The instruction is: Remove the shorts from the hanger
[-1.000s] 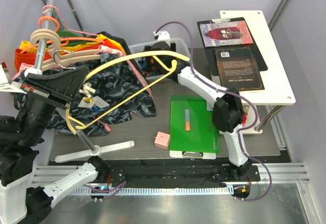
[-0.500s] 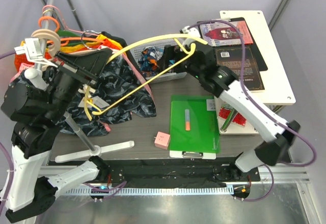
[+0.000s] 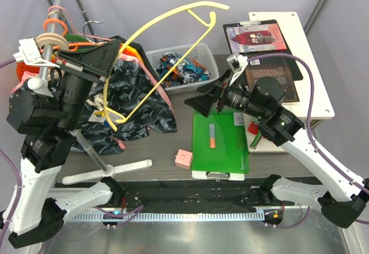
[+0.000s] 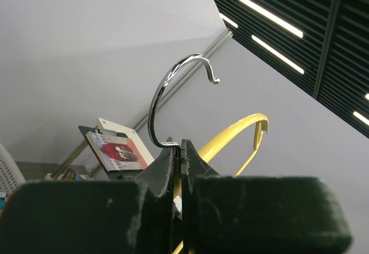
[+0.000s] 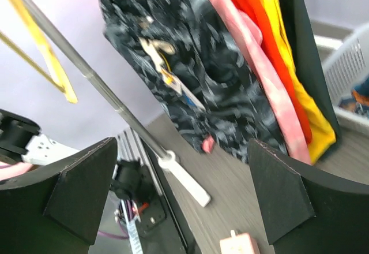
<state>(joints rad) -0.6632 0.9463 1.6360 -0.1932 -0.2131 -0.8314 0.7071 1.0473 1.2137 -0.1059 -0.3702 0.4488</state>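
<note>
Left pincer (image 4: 180, 149) clamping hanger (image 3: 167, 18), shorts (image 3: 179, 66) apart (in basket (image 3: 211, 64))

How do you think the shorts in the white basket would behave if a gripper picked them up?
The shorts lie crumpled in the basket, so they are probably floppy and would drape from a single pinch. They look thin, so likely light. The basket's slotted walls might snag them.
</note>
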